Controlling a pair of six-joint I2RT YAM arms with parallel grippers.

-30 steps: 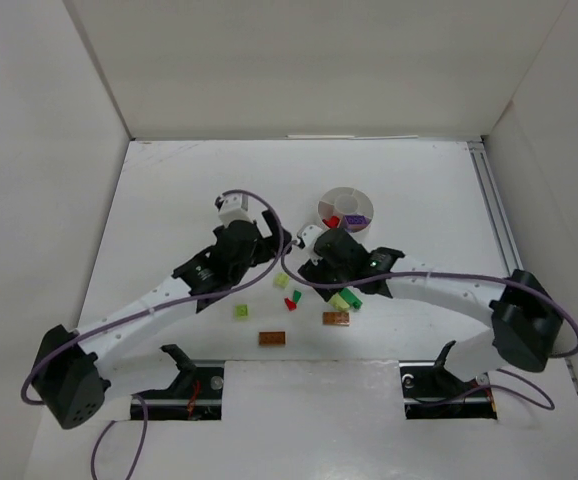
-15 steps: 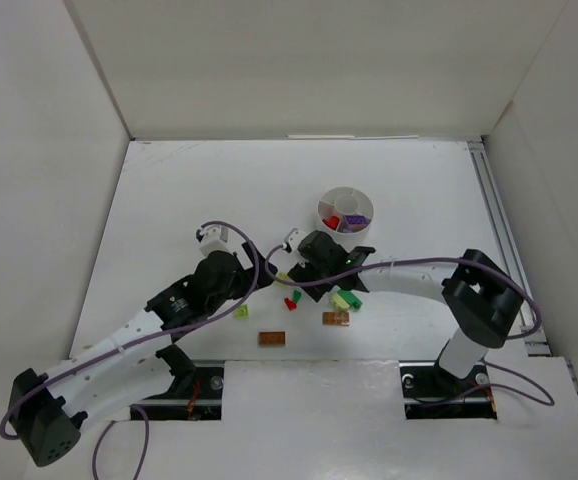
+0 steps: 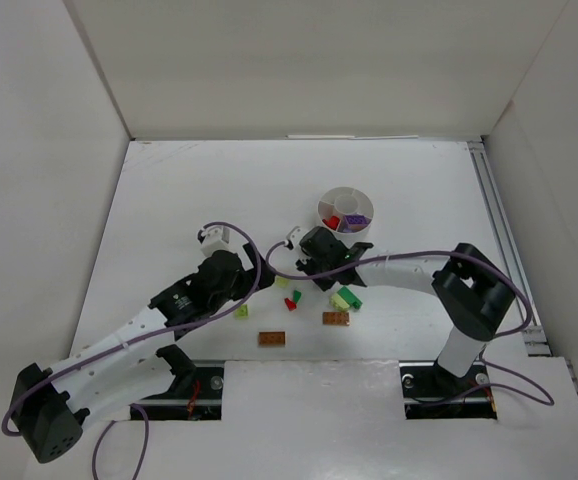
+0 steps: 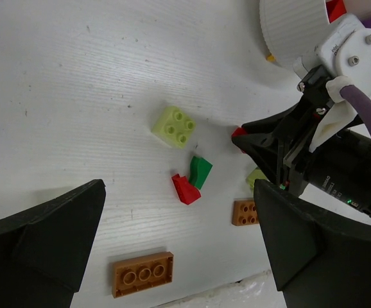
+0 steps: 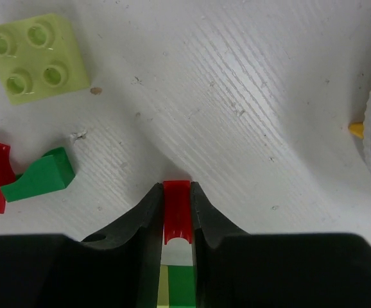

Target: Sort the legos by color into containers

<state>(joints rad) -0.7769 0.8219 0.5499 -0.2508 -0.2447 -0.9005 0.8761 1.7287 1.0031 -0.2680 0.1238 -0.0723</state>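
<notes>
Just pinched a red lego (image 5: pixel 176 221) with right gripper (image 5: pixel 176 190), keeping left gripper (image 4: pixel 179 186) spread wide. Ready to lift toward the dish (image 3: pixel 322 213).

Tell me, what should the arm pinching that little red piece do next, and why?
Probably lift it straight up. The right gripper is shut on a red brick, low by the table near a lime brick; a red piece already lies in the white dish nearby, so that seems its destination.
</notes>
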